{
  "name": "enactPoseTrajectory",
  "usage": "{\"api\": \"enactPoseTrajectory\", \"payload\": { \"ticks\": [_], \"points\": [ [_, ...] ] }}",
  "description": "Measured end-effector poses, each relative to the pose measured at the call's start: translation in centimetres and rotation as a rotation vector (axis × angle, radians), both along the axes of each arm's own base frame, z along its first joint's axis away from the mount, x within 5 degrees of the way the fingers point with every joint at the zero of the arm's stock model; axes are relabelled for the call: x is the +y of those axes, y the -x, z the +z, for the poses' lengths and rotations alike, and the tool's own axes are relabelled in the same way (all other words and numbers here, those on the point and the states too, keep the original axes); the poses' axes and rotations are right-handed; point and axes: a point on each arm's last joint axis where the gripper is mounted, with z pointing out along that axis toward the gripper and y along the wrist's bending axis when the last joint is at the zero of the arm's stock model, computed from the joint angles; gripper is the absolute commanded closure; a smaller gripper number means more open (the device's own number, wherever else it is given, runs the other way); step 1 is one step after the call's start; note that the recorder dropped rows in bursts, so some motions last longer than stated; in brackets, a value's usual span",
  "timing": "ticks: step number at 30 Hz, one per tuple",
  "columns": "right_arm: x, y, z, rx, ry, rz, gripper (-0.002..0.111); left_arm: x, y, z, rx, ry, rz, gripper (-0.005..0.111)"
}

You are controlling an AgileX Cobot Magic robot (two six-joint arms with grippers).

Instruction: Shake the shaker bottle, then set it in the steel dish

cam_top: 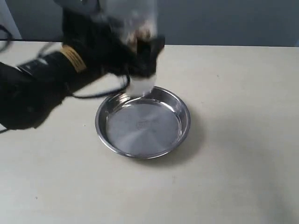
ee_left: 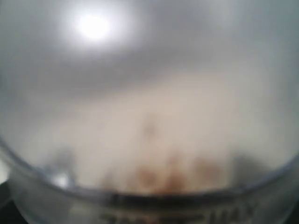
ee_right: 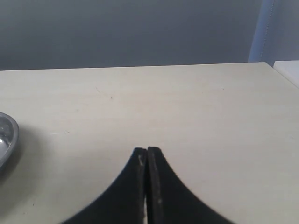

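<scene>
The frosted shaker bottle (cam_top: 139, 28) is held in the air above the far rim of the steel dish (cam_top: 143, 122), blurred by motion, brown pellets showing inside. My left gripper (cam_top: 140, 56) is shut on it from the left. In the left wrist view the shaker bottle (ee_left: 149, 116) fills the whole picture, with brown pellets near its black printed scale; the fingers are hidden behind it. My right gripper (ee_right: 147, 150) hovers over bare table, shut with nothing in it; the steel dish (ee_right: 7, 135) shows only by its rim. The right gripper is outside the exterior view.
The beige table (cam_top: 233, 154) spreads wide around the dish. A black cable (cam_top: 100, 93) loops from the left arm beside the dish's far left rim. A grey wall stands behind the table's far edge.
</scene>
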Motion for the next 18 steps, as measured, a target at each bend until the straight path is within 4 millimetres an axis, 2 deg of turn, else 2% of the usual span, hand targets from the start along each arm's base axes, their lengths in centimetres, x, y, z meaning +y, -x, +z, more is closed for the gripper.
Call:
{"api": "enactPoseTrajectory", "payload": {
  "ticks": [1,2,3,6,7,8,9,12,13,14,15,16,18],
  "points": [
    [0.0,0.0,0.0,0.000,0.000,0.000,0.109,-0.3,0.2,-1.2,0.045,-0.039,-0.021,0.107],
    [0.0,0.0,0.0,0.000,0.000,0.000,0.109,-0.7,0.5,-1.4,0.059,-0.069,-0.050,0.107],
    [0.0,0.0,0.0,0.000,0.000,0.000,0.109,-1.1,0.8,-0.6,0.036,-0.072,-0.074,0.107],
    [0.0,0.0,0.0,0.000,0.000,0.000,0.109,-1.6,1.7,4.5,-0.138,-0.031,-0.124,0.107],
    [0.0,0.0,0.0,0.000,0.000,0.000,0.109,-1.5,1.8,5.1,-0.161,-0.007,-0.117,0.107],
    [0.0,0.0,0.0,0.000,0.000,0.000,0.109,-1.4,1.6,4.7,-0.152,0.006,-0.099,0.107],
    [0.0,0.0,0.0,0.000,0.000,0.000,0.109,-1.3,1.2,3.3,-0.102,0.012,-0.071,0.107],
    [0.0,0.0,0.0,0.000,0.000,0.000,0.109,-1.2,0.5,-2.9,0.131,-0.074,-0.039,0.107],
    [0.0,0.0,0.0,0.000,0.000,0.000,0.109,-1.5,1.1,-3.3,0.139,-0.125,-0.082,0.107],
    [0.0,0.0,0.0,0.000,0.000,0.000,0.109,-1.7,1.3,-2.0,0.093,-0.118,-0.103,0.107],
    [0.0,0.0,0.0,0.000,0.000,0.000,0.109,-1.8,1.6,1.1,-0.032,-0.075,-0.118,0.107],
    [0.0,0.0,0.0,0.000,0.000,0.000,0.109,-1.7,1.5,2.1,-0.077,-0.044,-0.106,0.107],
    [0.0,0.0,0.0,0.000,0.000,0.000,0.109,-1.4,0.9,0.6,0.001,-0.001,-0.039,0.107]
  ]
}}
